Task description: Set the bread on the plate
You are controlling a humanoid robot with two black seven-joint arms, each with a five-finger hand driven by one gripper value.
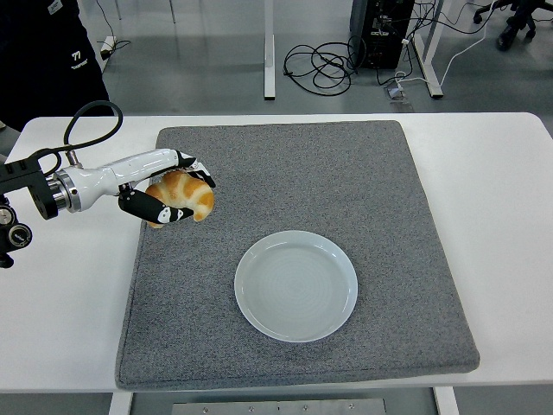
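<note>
My left hand [177, 188] comes in from the left edge and is shut on a golden croissant-shaped bread [183, 195]. It holds the bread raised above the left side of the grey mat [346, 173]. A pale round plate [295, 284] lies on the mat, down and to the right of the bread, with nothing on it. The right arm is out of view.
The grey mat covers most of the white table [501, 190]. A person in dark clothing [47, 60] stands at the top left behind the table. Cables and desk legs show on the floor beyond.
</note>
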